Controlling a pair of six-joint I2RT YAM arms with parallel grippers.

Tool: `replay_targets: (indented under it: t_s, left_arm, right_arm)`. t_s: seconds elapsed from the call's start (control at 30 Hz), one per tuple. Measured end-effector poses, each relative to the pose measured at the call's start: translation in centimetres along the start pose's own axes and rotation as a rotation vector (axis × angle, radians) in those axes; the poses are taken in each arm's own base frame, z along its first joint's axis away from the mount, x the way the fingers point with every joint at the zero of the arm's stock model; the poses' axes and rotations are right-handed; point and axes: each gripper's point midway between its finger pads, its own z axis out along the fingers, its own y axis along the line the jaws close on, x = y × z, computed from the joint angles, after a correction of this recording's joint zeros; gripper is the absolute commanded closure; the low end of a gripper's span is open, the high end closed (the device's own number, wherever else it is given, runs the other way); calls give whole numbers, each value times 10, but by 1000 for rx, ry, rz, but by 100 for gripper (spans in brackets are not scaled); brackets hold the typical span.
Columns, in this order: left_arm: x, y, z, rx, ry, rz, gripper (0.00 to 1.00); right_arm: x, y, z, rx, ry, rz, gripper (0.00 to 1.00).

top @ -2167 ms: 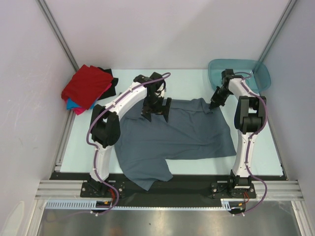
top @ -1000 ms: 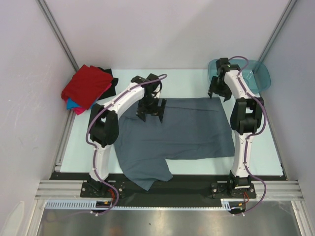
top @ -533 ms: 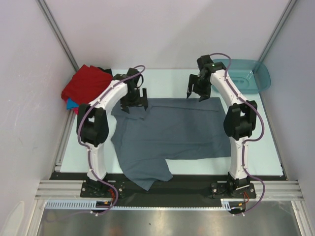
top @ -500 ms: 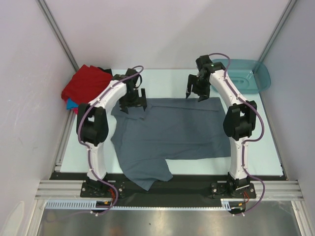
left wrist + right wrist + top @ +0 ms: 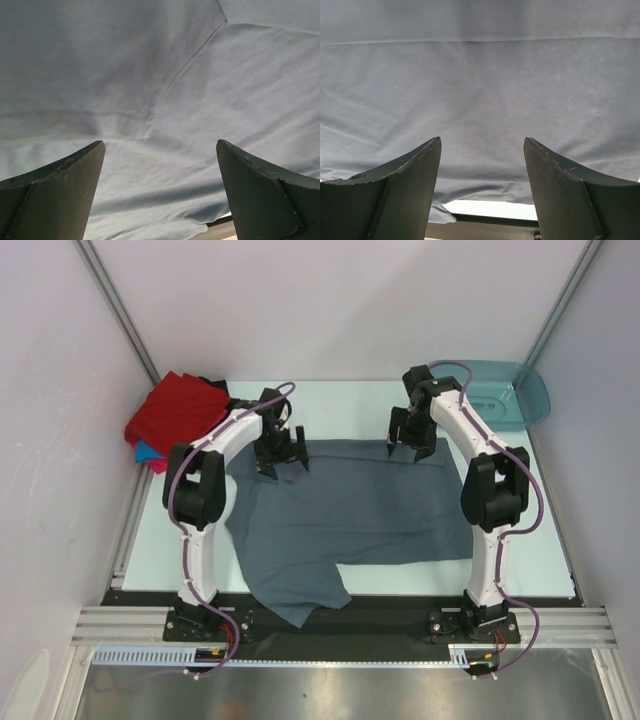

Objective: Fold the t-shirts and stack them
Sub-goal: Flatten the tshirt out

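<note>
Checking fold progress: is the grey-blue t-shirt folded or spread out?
Spread out: the grey-blue t-shirt lies flat across the table, one sleeve sticking out at the near edge.

We are in a robotics lab test cell: plain white walls framed by aluminium posts, a pale table, and two arms bolted to a metal rail beside a cable duct.

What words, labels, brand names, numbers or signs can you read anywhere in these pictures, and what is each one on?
No readable text in any view.
The grey-blue t-shirt is plain, with only seams and a hem showing close up in both wrist views.
The pile of folded shirts and the teal tub show no print or label.
</note>
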Motion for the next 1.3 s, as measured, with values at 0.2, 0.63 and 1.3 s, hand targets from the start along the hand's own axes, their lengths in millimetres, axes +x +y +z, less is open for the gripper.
replay_targets:
  t_s: [0.2,0.63,1.3]
  left_arm:
    - [7,1,16,14,36,-7,0]
    - [5,13,23,-41,26,-7,55]
    - [3,14,25,-54,25,-15,100]
  right_arm:
    - [-2,-8,2,7,2,17,28]
    - [-3,-10,3,8,0,25,29]
    - [-3,-10,2,8,1,25,30]
